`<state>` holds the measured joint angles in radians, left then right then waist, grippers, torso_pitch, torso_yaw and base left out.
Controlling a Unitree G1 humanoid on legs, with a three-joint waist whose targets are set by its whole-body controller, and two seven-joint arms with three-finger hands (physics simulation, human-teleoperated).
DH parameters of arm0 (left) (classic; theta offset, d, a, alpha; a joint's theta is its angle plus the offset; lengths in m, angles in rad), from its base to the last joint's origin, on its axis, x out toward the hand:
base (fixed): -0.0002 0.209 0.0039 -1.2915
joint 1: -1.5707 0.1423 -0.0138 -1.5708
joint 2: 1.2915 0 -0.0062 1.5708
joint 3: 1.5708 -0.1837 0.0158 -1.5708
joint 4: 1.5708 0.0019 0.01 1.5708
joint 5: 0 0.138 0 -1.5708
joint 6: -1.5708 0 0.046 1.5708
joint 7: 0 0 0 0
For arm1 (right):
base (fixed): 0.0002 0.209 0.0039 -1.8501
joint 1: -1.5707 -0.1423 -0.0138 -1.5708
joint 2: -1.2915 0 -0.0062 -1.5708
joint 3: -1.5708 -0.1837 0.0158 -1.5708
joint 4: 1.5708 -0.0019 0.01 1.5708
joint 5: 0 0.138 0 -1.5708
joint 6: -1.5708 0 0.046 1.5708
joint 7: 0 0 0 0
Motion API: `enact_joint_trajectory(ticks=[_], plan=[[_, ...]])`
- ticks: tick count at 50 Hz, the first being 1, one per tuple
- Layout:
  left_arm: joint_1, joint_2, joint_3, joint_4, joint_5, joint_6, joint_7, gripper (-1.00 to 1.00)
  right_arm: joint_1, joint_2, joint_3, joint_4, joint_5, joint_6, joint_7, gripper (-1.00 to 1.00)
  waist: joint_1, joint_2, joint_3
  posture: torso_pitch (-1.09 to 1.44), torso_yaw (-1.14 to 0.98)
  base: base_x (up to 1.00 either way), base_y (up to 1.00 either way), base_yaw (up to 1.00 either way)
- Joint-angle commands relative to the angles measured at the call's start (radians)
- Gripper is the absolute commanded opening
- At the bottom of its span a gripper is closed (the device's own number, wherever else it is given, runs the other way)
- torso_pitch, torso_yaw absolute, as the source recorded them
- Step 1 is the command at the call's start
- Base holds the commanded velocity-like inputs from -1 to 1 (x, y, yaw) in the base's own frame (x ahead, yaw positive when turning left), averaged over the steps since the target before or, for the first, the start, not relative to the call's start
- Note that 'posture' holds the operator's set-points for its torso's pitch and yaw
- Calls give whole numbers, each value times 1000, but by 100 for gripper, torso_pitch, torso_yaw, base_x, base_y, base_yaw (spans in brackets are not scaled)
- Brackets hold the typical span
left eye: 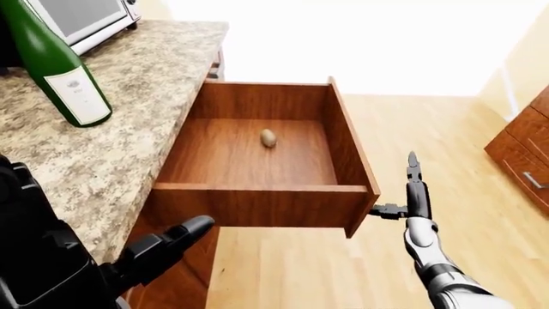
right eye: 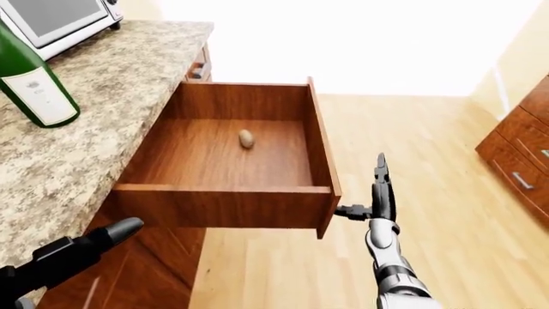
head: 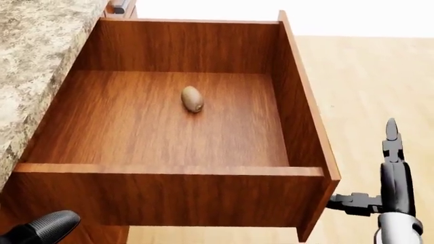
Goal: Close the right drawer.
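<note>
The wooden drawer (head: 169, 171) stands pulled far out from under the granite counter (head: 34, 76), its front panel (head: 307, 127) on the view's right. A small brown oval thing (head: 193, 98) lies on the drawer floor. My right hand (head: 370, 170) is open just right of the front panel, fingers (head: 391, 133) pointing up. Its thumb (head: 346, 204) reaches toward the panel's lower corner; whether it touches I cannot tell. My dark left hand (left eye: 172, 239) hangs open below the counter edge, left of the drawer and holding nothing.
A green wine bottle (left eye: 58, 71) and a toaster oven (left eye: 82, 19) stand on the counter at the upper left. Another wooden cabinet (left eye: 523, 151) with drawers lines the right edge. Light wooden floor (left eye: 429, 129) spreads between them.
</note>
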<state>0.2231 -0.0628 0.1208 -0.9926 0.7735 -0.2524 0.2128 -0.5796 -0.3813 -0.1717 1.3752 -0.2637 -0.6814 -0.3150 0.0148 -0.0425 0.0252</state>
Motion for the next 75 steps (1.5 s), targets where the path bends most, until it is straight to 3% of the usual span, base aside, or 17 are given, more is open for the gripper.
enact_joint_trajectory(ticks=[1,37,75], plan=[[-7,1,-2,-30,-1,-10,5,100,-39,2,18,-36,-39,-18,31,100,6,-4,-18,0,0,0,0,0],[-16,4,8,-26,-12,-3,2,100,-184,74,60,-42,-129,55,173,100,-1,6,-22,0,0,0,0,0],[-14,2,18,-29,-22,-6,0,100,-271,140,85,-42,-194,83,201,100,1,12,-16,0,0,0,0,0]])
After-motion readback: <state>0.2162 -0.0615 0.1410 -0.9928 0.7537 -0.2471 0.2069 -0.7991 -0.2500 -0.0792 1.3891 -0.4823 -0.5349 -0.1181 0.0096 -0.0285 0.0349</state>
